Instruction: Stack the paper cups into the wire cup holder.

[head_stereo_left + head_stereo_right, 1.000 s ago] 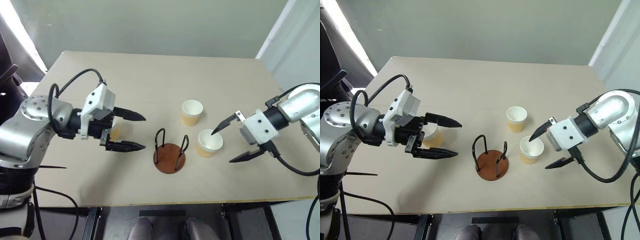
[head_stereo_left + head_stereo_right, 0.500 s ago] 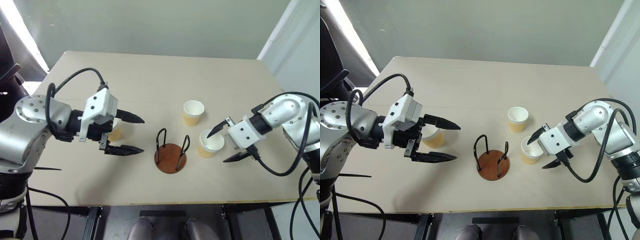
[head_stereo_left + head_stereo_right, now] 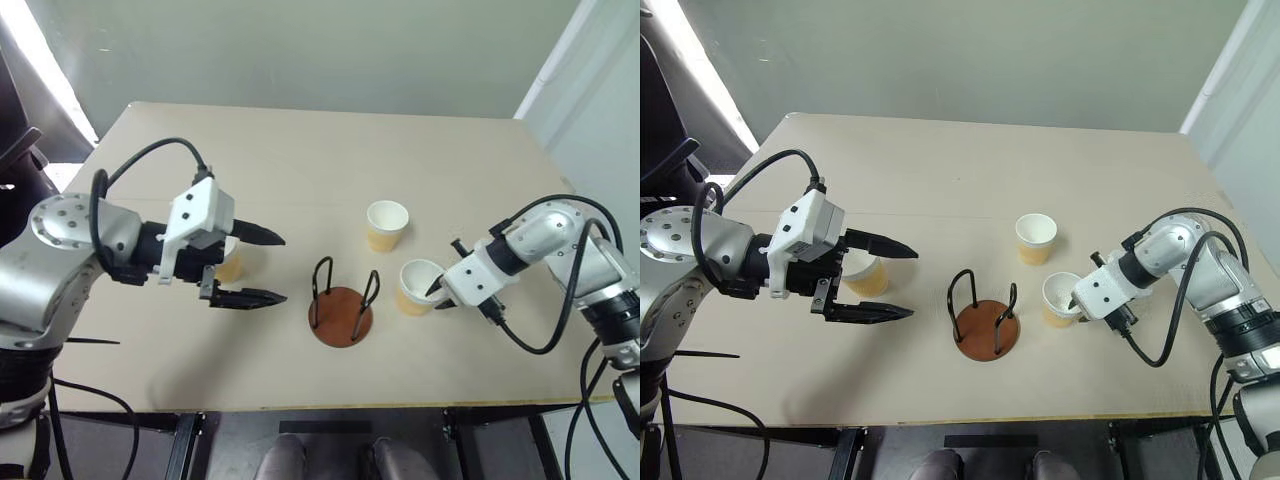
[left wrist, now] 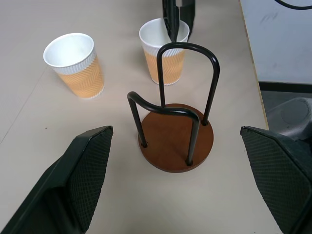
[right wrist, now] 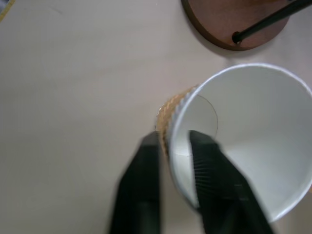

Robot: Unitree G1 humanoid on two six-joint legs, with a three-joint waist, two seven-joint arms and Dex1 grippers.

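Note:
The wire cup holder (image 3: 340, 305), a brown disc with black loops, stands empty near the table's front middle. One paper cup (image 3: 414, 284) sits just right of it. My right gripper (image 3: 437, 288) is shut on that cup's wall, one finger inside the rim and one outside (image 5: 141, 165). A second paper cup (image 3: 385, 224) stands free, farther back. The third cup (image 3: 868, 275) sits left of the holder, partly hidden behind my left gripper (image 3: 283, 268). That gripper hovers open, pointing toward the holder (image 4: 170, 141), fingers (image 4: 83, 170) wide apart.
The beige table (image 3: 300, 160) has bare room across its back half. Its front edge (image 3: 350, 403) runs close below the holder. A pale wall panel (image 3: 590, 70) rises past the table's right side.
My right gripper came down over the near cup and closed on its rim wall. The left gripper stayed open in place.

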